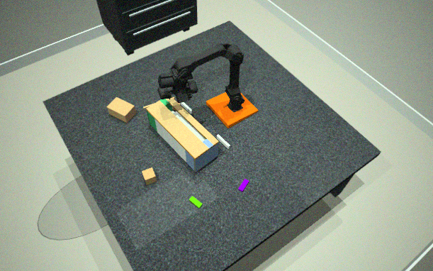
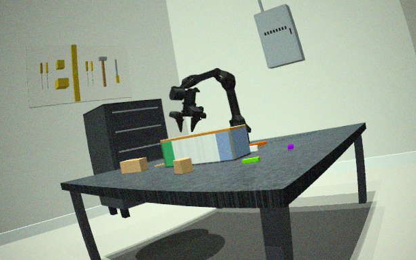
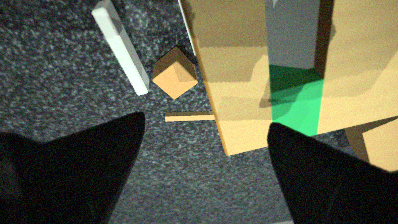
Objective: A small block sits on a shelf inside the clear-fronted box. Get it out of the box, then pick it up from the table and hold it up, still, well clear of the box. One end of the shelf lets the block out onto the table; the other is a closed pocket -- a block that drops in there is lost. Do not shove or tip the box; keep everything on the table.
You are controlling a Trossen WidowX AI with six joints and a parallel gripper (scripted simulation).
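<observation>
The box (image 1: 169, 129) (image 2: 196, 150) (image 3: 232, 102) stands upright, with a tan slotted top, a green end and a blue end. A small tan block (image 3: 175, 80) is outside the box, just beside its long side near the green end, seemingly on the table. It sits between the box and a white bar in the wrist view; I cannot make it out in the top and exterior views. My gripper (image 2: 186, 131) (image 3: 206, 125) is open and empty, pointing down above the green-end region of the box. The block is off toward the left finger, not between the fingertips.
White bars (image 1: 186, 107) (image 1: 223, 141) (image 3: 122, 55) lie along the arm side. A thin tan strip (image 2: 159, 165) (image 3: 187, 118) lies by the green end. A large tan block (image 1: 119, 110) (image 2: 133, 165), a tan cube (image 1: 149, 176) (image 2: 183, 166), a green bar (image 1: 195, 201) and a purple bar (image 1: 244, 185) lie around.
</observation>
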